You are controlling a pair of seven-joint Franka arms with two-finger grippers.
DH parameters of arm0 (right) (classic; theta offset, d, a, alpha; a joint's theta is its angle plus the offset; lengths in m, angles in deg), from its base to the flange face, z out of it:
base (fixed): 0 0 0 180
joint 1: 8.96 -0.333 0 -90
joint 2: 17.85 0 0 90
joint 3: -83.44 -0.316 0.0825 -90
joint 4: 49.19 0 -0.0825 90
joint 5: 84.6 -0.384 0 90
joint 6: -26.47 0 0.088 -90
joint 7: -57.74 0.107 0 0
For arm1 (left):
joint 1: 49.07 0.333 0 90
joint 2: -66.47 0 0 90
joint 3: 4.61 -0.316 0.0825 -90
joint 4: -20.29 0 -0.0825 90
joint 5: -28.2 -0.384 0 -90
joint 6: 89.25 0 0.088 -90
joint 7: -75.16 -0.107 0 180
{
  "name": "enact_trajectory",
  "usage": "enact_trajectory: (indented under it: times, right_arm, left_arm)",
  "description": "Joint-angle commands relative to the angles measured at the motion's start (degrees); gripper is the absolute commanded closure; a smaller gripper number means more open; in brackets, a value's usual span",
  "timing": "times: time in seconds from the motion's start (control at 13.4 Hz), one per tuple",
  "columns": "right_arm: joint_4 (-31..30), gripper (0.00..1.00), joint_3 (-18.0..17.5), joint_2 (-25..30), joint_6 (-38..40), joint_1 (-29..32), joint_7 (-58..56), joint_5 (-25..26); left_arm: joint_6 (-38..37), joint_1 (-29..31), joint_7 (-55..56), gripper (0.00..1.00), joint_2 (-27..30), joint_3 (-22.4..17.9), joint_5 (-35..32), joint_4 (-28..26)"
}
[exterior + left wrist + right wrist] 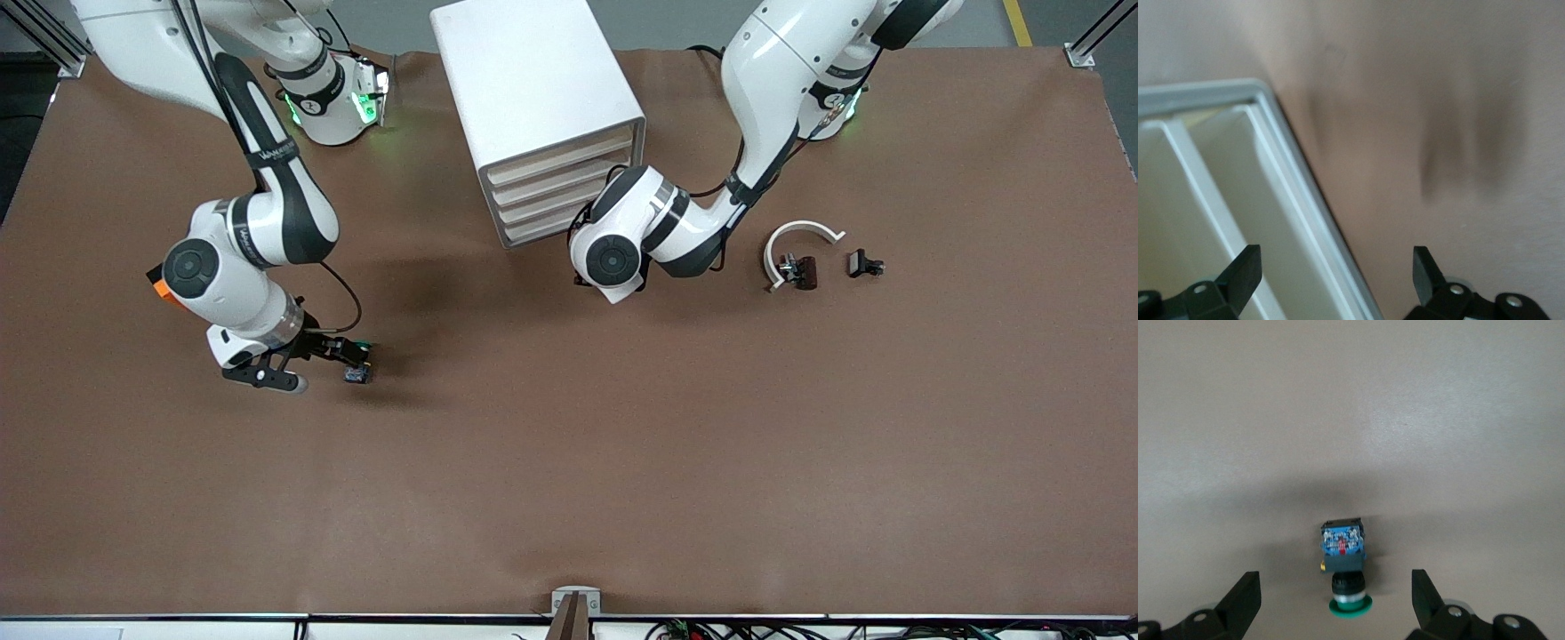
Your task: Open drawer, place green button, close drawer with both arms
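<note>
The button (358, 372) lies on its side on the brown table toward the right arm's end; its green cap (1351, 606), black collar and blue-grey block (1342, 547) show in the right wrist view. My right gripper (1336, 587) is open, one finger on each side of the button and neither touching it; in the front view it (338, 357) sits right at the button. The white drawer cabinet (533, 89) stands at the back middle with its drawers (560, 191) shut. My left gripper (1337, 263) is open and holds nothing, at the edge of the cabinet's front (1305, 200). In the front view the left arm's wrist (613, 258) hides it.
A white C-shaped ring (800, 233) and small black-brown parts (800, 272) (864, 264) lie toward the left arm's end. An orange cube (163, 287) peeks out beside the right arm's wrist. Bare brown table fills the half nearer to the front camera.
</note>
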Motion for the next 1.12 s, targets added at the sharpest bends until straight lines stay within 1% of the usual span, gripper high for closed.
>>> enact_trajectory:
  times: [0.0,0.07,0.3,0.37,0.45,0.52,0.59,0.67,0.74,0.82,0.89,1.04]
  right_arm:
    - [1.0,0.00,0.3,-3.2,-2.7,-0.7,0.7,-0.8]
    - [1.5,0.00,0.3,-4.3,-3.6,-0.8,0.7,-0.8]
    - [2.1,0.00,0.5,-7.4,-6.4,-1.8,0.7,-0.3]
    - [2.3,0.00,0.5,-8.2,-6.7,-1.8,0.6,-0.2]
    - [2.3,0.00,0.5,-8.7,-6.7,-1.9,0.6,-0.1]
    - [2.3,0.00,0.5,-8.8,-6.7,-1.9,0.5,-0.1]
    - [2.3,0.00,0.6,-8.9,-6.7,-2.1,0.5,-0.1]
    - [2.3,0.02,0.6,-9.1,-6.7,-2.1,0.0,0.0]
    - [2.3,0.20,0.6,-9.5,-6.7,-2.1,0.0,0.6]
    - [2.3,0.66,0.6,-9.5,-6.6,-2.0,0.0,0.7]
    - [2.3,1.00,0.6,-9.5,-6.6,-2.1,0.0,0.7]
    - [2.3,1.00,0.6,-9.5,-6.6,-2.2,0.0,0.7]
  left_arm:
    - [-1.0,0.7,0.5,0.00,-1.9,-0.2,8.1,1.5]
    - [-1.1,1.2,0.8,0.00,-2.2,-0.4,10.7,1.4]
    - [-3.3,1.7,3.1,0.00,-3.9,-0.6,14.3,1.3]
    - [-3.4,2.2,4.7,0.09,-5.1,-0.6,15.9,1.5]
    - [-4.9,3.0,5.2,0.24,-5.5,-0.6,18.6,1.6]
    - [-9.1,4.3,5.2,0.35,-5.7,-0.6,21.3,1.6]
    - [-11.5,5.5,5.2,0.39,-5.9,-0.6,21.8,1.6]
    - [-12.7,5.6,5.3,0.39,-5.9,-0.6,22.1,1.6]
    - [-13.1,5.6,6.0,0.39,-5.9,-0.6,22.2,1.6]
    - [-13.3,5.8,6.5,0.39,-5.9,-0.6,23.0,1.6]
    - [-14.2,5.9,6.4,0.39,-6.1,-0.6,24.1,1.6]
    - [-14.8,6.2,6.5,0.41,-6.8,-0.6,25.3,1.7]
